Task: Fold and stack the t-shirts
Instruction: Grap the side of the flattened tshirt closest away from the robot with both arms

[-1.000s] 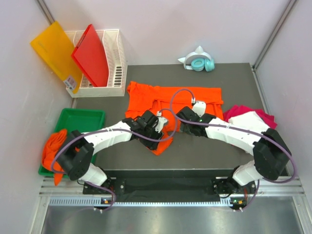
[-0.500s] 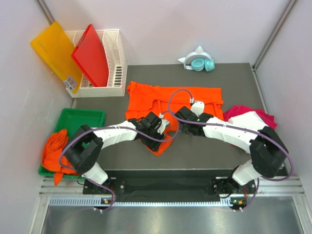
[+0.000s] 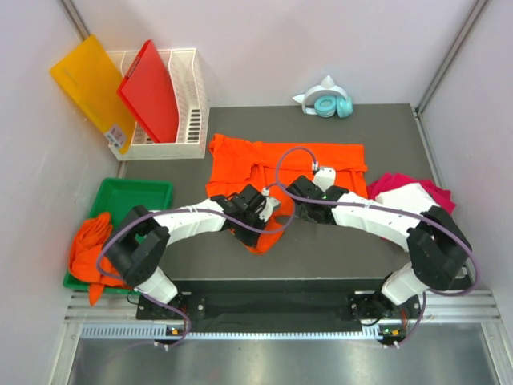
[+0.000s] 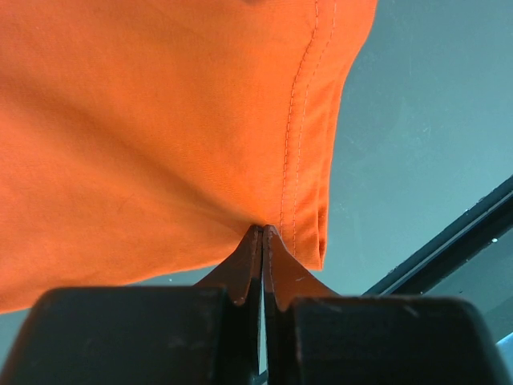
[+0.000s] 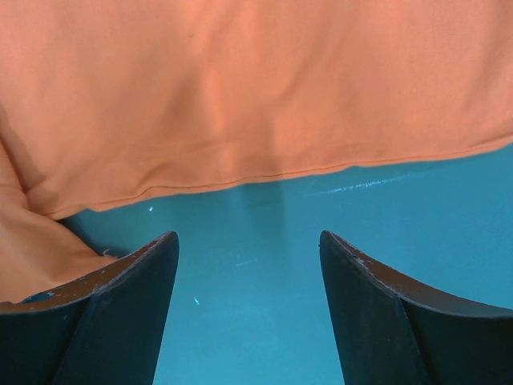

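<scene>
Since a second ago my left gripper (image 4: 263,234) has gone from half open to tightly closed. It now pinches the stitched corner of the bright orange cotton t-shirt (image 3: 240,160), which lies spread across the middle of the dark grey table (image 3: 385,136). My right gripper (image 5: 248,253) hangs with its jaws wide, holding nothing, just short of the shirt's near edge. I judge this to be a brief tug to straighten the sleeve. Next, the left jaws need to open and let go, leaving the sleeve flat on the table.
</scene>
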You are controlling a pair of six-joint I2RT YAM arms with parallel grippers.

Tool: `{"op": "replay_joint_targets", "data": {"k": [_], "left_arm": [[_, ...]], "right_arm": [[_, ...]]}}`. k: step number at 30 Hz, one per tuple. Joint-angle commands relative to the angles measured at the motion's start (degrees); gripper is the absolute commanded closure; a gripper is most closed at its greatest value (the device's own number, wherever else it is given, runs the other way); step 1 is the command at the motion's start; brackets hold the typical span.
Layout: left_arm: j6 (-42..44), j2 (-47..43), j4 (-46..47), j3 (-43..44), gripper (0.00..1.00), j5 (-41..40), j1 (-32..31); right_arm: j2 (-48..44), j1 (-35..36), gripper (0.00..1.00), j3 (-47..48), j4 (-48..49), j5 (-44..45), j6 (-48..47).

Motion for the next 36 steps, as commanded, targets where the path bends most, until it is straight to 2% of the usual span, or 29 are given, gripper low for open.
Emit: {"op": "replay_joint_targets", "data": {"k": [1, 5, 6, 8, 10, 11, 12, 13, 14, 15, 19, 22, 23, 25, 26, 28, 30, 31, 35, 36], "left_arm": [[-0.7, -3.2, -0.2, -0.3, 1.00, 0.1, -0.2], [-0.2, -4.8, -0.1, 0.1, 1.00, -1.4, -0.3], [0.0, -4.9, -0.7, 0.4, 0.97, -1.5, -0.2], [0.7, -5.1, -1.2, 2.3, 0.82, -2.7, -0.2], [1.2, -5.7, -2.6, 4.1, 0.71, -3.4, -0.2], [1.7, -6.2, -2.7, 5.9, 0.63, -3.7, -0.2], [2.0, -6.8, -3.1, 6.8, 0.50, -5.6, -0.2], [2.6, -8.3, -3.5, 8.5, 0.42, -6.6, -0.3], [2.9, -9.0, -3.8, 9.4, 0.27, -7.6, -0.2], [3.5, -9.7, -4.2, 10.3, 0.01, -9.2, -0.1], [5.7, -15.7, -4.3, 13.6, 0.01, -10.2, 3.8], [3.2, -18.4, -2.2, 14.2, 0.01, -8.0, 17.4], [2.9, -19.2, 2.0, 13.5, 0.01, -7.8, 25.5], [4.0, -21.4, 8.1, 9.1, 0.01, -11.2, 31.2], [5.4, -22.3, 16.6, 6.2, 0.01, -11.2, 34.8], [10.1, -23.6, 26.3, -3.5, 0.01, -14.2, 36.2], [12.8, -22.4, 36.7, -9.1, 0.01, -13.1, 36.5], [14.0, -21.7, 39.0, -13.3, 0.01, -12.0, 36.5], [12.8, -18.7, 52.1, -21.0, 0.01, -13.0, 39.5], [12.9, -16.9, 59.0, -22.4, 0.01, -12.0, 40.3]], "right_arm": [[0.7, 0.9, 0.29, 1.7, 0.7, 1.6, 0.5], [1.1, 0.9, 0.29, 2.2, 1.1, 1.2, 0.0], [1.3, 1.0, 0.29, 2.2, 1.3, 1.1, -0.1], [1.5, 1.1, 0.29, 2.3, 1.5, 1.0, -0.1], [0.8, 1.8, 0.27, 2.3, 1.8, 1.4, 0.1], [0.4, 2.2, 0.27, 2.2, 1.9, 2.4, 0.1], [-0.6, 2.9, 0.26, 2.2, 2.1, 2.9, 0.2], [-1.0, 3.3, 0.24, 2.4, 2.1, 3.4, 0.1], [-1.6, 3.4, 0.24, 2.7, 1.9, 4.6, 0.1], [-2.4, 3.8, 0.23, 2.9, 1.7, 5.1, 0.0], [-3.9, 3.7, 0.22, 4.2, 0.0, 6.6, -1.1], [-5.0, 3.8, 0.22, 5.2, -1.9, 8.0, -1.9], [-5.5, 3.8, 0.22, 5.1, -2.0, 8.4, -2.1], [-6.8, 3.9, 0.22, 5.0, -2.7, 8.8, -2.2], [-7.1, 3.8, 0.22, 4.8, -2.8, 9.2, -2.3], [-7.5, 3.8, 0.22, 4.8, -3.5, 9.5, -2.4], [-7.1, 3.8, 0.22, 5.7, -4.1, 9.5, -2.3], [-6.8, 3.9, 0.22, 6.2, -5.5, 9.5, -2.1], [-6.6, 4.7, 0.22, 9.3, -9.4, 10.8, -2.0], [-6.9, 4.9, 0.22, 9.3, -10.0, 11.0, -2.1]]}}
